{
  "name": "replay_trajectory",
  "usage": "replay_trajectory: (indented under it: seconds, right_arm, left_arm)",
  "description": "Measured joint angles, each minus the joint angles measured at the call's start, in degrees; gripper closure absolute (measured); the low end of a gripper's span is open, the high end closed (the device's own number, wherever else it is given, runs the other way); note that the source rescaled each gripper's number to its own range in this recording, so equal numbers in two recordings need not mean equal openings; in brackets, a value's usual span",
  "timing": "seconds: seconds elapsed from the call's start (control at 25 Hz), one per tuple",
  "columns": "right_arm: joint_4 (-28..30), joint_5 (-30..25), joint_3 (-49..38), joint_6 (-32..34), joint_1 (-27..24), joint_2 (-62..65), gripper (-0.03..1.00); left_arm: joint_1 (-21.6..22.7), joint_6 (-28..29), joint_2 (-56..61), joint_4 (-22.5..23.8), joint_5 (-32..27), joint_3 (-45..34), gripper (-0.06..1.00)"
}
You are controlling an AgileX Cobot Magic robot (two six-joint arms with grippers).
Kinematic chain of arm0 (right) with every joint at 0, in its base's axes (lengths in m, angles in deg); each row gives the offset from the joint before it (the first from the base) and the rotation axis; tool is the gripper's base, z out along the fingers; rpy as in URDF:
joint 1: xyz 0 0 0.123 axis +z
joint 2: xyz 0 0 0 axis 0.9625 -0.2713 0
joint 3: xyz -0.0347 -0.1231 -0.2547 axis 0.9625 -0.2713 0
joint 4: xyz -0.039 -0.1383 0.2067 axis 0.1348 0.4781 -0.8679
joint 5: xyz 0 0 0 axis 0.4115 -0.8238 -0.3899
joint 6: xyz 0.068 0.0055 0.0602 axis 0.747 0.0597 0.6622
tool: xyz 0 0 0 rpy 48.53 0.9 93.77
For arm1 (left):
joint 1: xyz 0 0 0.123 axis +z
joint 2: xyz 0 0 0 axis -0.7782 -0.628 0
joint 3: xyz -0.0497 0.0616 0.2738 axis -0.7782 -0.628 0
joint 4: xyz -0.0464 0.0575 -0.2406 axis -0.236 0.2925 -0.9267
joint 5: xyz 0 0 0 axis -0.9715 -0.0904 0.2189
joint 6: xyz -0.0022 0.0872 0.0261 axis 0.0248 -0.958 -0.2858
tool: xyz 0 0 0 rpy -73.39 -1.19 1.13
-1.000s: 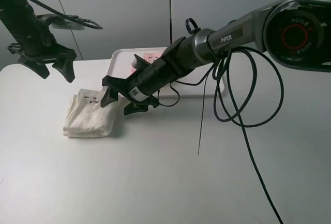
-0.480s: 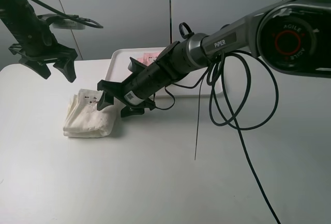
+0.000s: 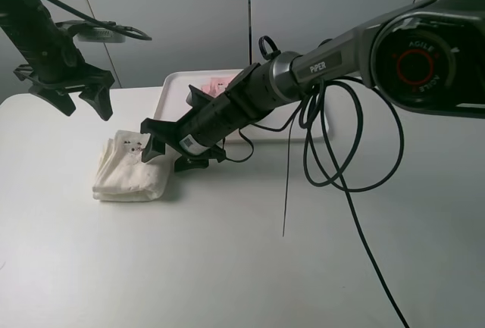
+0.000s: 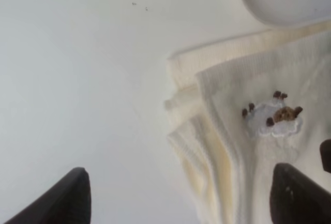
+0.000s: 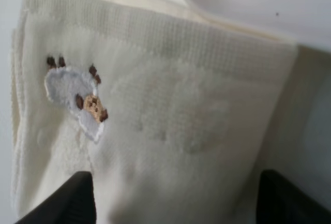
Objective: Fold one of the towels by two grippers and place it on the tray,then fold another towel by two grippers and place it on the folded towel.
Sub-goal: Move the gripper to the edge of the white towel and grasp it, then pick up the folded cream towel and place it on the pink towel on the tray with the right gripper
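White tabletop [image 3: 227, 267]: my right gripper [image 3: 173, 148], jaws spread, straddled the folded cream towel [image 3: 129, 169] (left gripper [image 3: 72, 95] wide, aloft); I feared pinching only its top layers.

Right arm [image 3: 333, 55]: "PiPER" in white letters along the grey forearm link.
Joint cap [image 3: 417, 61]: "AGILE" above and below a red ring — the lower word runs upside down.
Sticker [image 3: 189, 143]: a small white label on the right arm near its gripper — print too small to read.
Cream towel [image 5: 170, 120]: an embroidered sheep mark, no letters.
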State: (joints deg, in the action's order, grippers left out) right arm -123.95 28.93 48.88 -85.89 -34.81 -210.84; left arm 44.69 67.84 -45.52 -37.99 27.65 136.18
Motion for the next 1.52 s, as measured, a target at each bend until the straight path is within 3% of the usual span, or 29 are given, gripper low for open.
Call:
replay_trajectory:
  seconds: [0.36,0.64,0.96,1.2,1.52]
  right_arm:
    - [0.62,1.44,0.3,0.23,0.89,-0.27,0.41]
    - [1.47,2.91,0.3,0.23,1.84,-0.58,0.9]
    - [2.77,1.79,1.1,-2.75,1.84,0.23,0.9]
    - [4.74,-4.45,7.96,-3.53,0.48,2.83,0.9]
    - [20.42,-7.01,14.29,4.75,-0.73,2.79,0.9]
  left_arm:
    - [0.0,-0.99,0.0,-0.41,0.0,0.0,0.04]
    - [0.0,-1.2,0.0,-0.41,-0.32,0.0,0.04]
    - [0.0,-1.2,0.0,-0.52,-0.32,0.0,0.04]
    - [0.0,-1.2,0.0,-0.52,-0.56,0.0,0.04]
    - [0.0,-1.29,0.0,-1.21,-1.0,0.0,0.04]
